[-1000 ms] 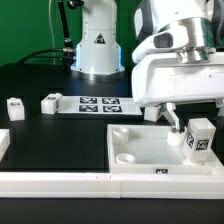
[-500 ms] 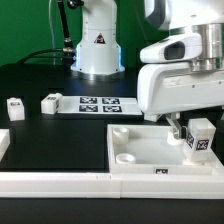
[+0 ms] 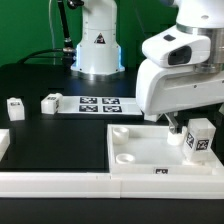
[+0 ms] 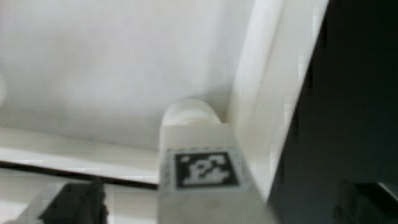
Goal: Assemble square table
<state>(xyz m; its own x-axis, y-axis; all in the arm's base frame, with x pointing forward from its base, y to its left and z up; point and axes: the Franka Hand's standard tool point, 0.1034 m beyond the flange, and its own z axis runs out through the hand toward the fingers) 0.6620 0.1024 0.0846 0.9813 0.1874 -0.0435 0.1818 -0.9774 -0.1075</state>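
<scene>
The white square tabletop (image 3: 135, 148) lies at the front on the exterior view's right, its rim and round corner sockets showing. A short white tagged leg (image 3: 200, 138) stands upright in its near right corner. It also shows in the wrist view (image 4: 205, 160), with its tag facing the camera. My gripper (image 3: 180, 125) hangs just above and behind the leg. In the wrist view my gripper (image 4: 222, 205) is open. Its dark fingers (image 4: 71, 205) stand apart on either side of the leg without touching it.
Two more white legs (image 3: 14, 108) (image 3: 51, 102) lie on the black table at the exterior view's left. The marker board (image 3: 98, 104) lies to their right before the robot base (image 3: 98, 45). White border rails (image 3: 60, 183) run along the front edge.
The arm's wrist has turned in place. The leg stays upright in the tabletop's corner and has not moved.
</scene>
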